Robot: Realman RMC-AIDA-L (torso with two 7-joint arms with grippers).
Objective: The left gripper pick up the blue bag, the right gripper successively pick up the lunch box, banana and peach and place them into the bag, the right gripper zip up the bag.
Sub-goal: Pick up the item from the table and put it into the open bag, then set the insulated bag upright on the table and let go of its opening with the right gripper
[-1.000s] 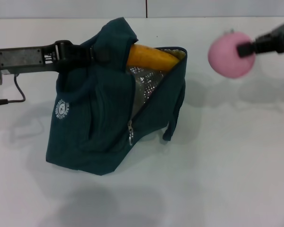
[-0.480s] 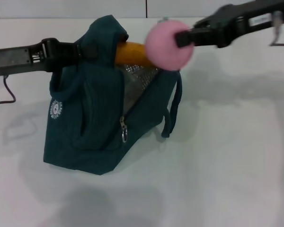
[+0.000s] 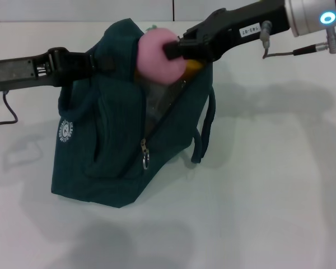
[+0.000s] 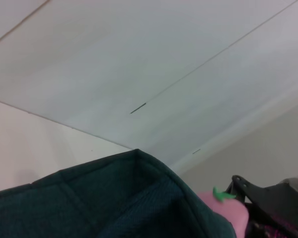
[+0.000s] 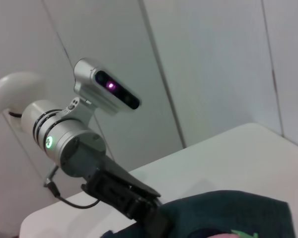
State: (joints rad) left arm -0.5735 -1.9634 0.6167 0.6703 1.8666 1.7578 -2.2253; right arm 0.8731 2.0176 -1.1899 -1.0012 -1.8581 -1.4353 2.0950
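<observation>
Over the mouth of the blue bag (image 3: pixel 123 140), the peach (image 3: pixel 159 49) is held clamped between the fingers of the right gripper (image 3: pixel 178 49). The bag's upper edge is pinched shut in the left gripper (image 3: pixel 98 61), keeping it upright on the table (image 3: pixel 269 196). The banana (image 3: pixel 193 65) is already lodged inside. Peach placement is judged under way; lowering and release are called for next, then zipping.
</observation>
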